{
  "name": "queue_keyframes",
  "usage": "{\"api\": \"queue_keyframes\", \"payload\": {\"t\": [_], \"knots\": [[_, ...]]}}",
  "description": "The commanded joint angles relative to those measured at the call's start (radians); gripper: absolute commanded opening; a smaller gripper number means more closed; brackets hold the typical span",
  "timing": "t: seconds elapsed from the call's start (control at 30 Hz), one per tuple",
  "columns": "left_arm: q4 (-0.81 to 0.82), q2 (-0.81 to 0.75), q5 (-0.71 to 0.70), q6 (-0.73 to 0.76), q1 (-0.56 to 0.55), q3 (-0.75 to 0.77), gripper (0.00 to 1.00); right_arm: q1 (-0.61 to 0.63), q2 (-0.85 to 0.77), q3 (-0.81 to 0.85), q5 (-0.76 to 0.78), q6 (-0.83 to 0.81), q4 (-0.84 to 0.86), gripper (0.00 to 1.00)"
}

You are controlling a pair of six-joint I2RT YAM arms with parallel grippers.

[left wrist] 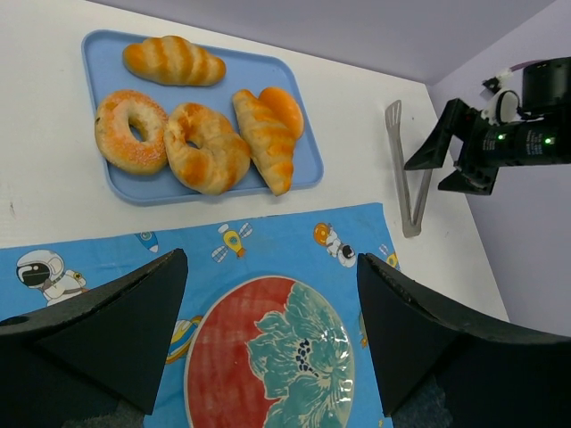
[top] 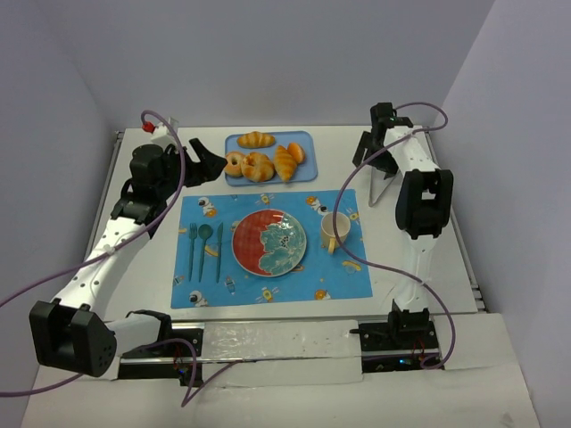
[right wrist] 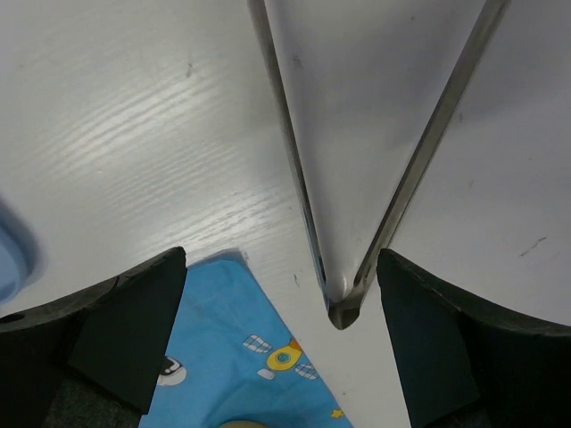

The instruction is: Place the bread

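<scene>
The bread (left wrist: 174, 61) lies by itself along the far edge of the tray (left wrist: 234, 78), lengthwise with that edge and touching none of the other pieces. The tray sits on the table (top: 335, 165) close to its far edge, about midway along it. Nearer on the tray, from left to right, are a sugared ring (left wrist: 111, 147), a curved croissant (left wrist: 210, 152) touching it, another croissant (left wrist: 263, 147) and a smooth bun (left wrist: 284, 109) against that croissant's far end. The left gripper (top: 207, 162) is at the tray's left edge, its jaws spread wide with nothing between them; its wrist view looks over the tray and the plate (top: 269, 242). The plate lies in the middle of the mat (top: 268, 290), which covers the table's centre just near of the tray. On the mat, teal cutlery (top: 203, 245) lies left of the plate and a cup (top: 335, 232) stands right of it. Tongs (left wrist: 409, 225) lie flat on the bare table toward the far right corner, just off the mat's far right corner, with their joined end pointing to the near edge. The right gripper (top: 368, 153) is over the tongs, jaws wide, a finger on either side of the joined end; whether it touches them I cannot tell.
</scene>
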Motion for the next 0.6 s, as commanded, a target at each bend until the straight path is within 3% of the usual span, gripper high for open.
{"api": "queue_keyframes", "payload": {"t": [0.0, 0.57], "knots": [[0.011, 0.006, 0.017, -0.007, 0.004, 0.054, 0.86, -0.027, 0.014, -0.018, -0.001, 0.013, -0.002, 0.94], [0.012, 0.010, 0.024, -0.007, 0.004, 0.051, 0.87, -0.070, 0.105, -0.055, 0.025, 0.043, -0.013, 0.93]]}}
